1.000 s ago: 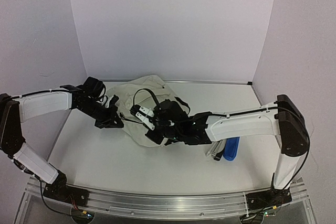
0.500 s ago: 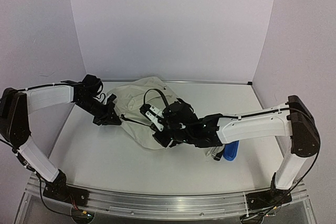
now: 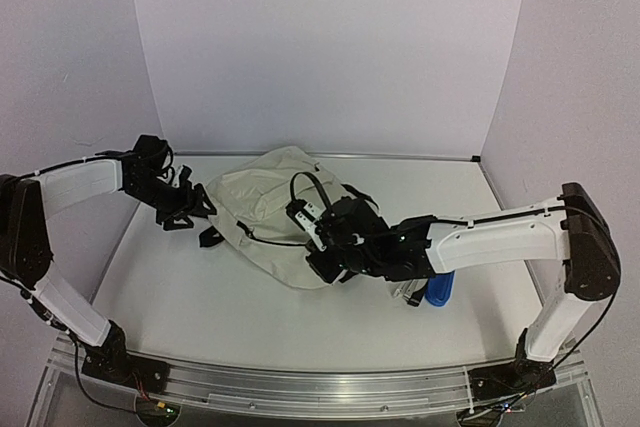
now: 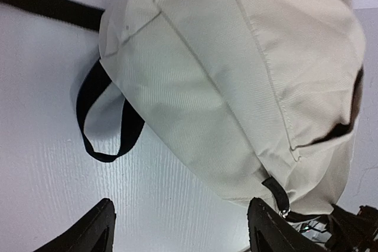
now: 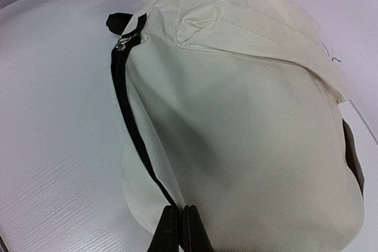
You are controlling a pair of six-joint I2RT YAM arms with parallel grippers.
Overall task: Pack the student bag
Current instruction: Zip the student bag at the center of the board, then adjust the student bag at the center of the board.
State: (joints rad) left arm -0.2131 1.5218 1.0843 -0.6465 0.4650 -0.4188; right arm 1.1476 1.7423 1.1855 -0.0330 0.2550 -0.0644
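Top: high behind arm bases, looking down, wide. Left wrist: near, student bag (image 4: 236,75) ahead of left gripper (image 4: 180,216). Right wrist: nearer, fabric at right gripper (image 5: 179,225) tips. All share bag.

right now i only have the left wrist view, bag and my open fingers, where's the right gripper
observer: the right gripper is shut, its tips at the black zipper on the near edge of the student bag; I cannot tell if it pinches fabric.
operator: anything outside the bag
observer: yes, a blue object lies on the table to the right of the bag.
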